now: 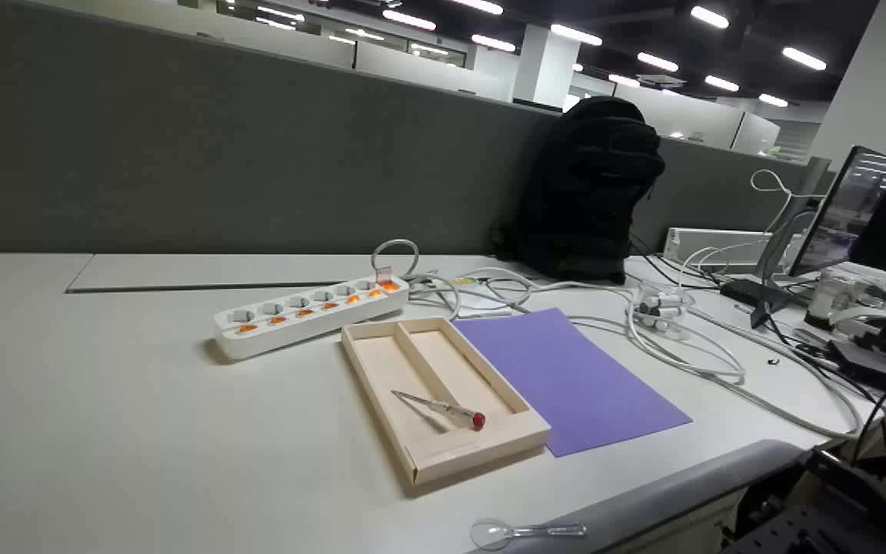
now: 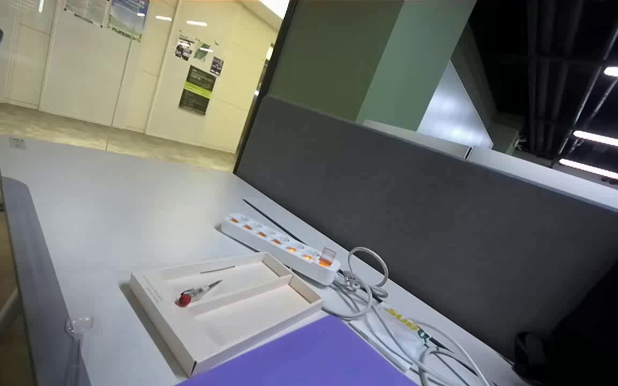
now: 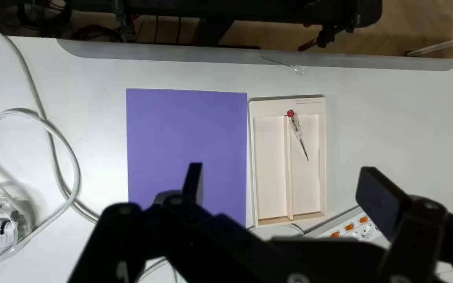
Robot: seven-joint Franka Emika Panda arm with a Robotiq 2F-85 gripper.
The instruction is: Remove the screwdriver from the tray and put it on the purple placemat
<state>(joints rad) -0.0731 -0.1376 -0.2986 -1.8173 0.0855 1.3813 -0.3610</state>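
The screwdriver (image 1: 439, 405) has a clear handle, a red end cap and a thin dark shaft. It lies at a slant in the light-wood tray (image 1: 481, 454), its red end at the divider and its tip over the compartment farther from the mat. It also shows in an exterior view (image 2: 198, 293) and in the wrist view (image 3: 296, 127). The purple placemat (image 1: 566, 377) lies flat beside the tray and is left of it in the wrist view (image 3: 187, 129). My gripper (image 3: 281, 173) is open and empty, its fingers wide apart above the table. Neither exterior view shows it.
A white power strip (image 1: 312, 315) stands by the tray's far end, under my right finger in the wrist view (image 3: 352, 228). Loose white cables (image 1: 635, 338) lie beyond the mat. A clear plastic spoon (image 1: 527, 531) lies at the table's front edge. A black backpack (image 1: 597, 192) stands at the partition.
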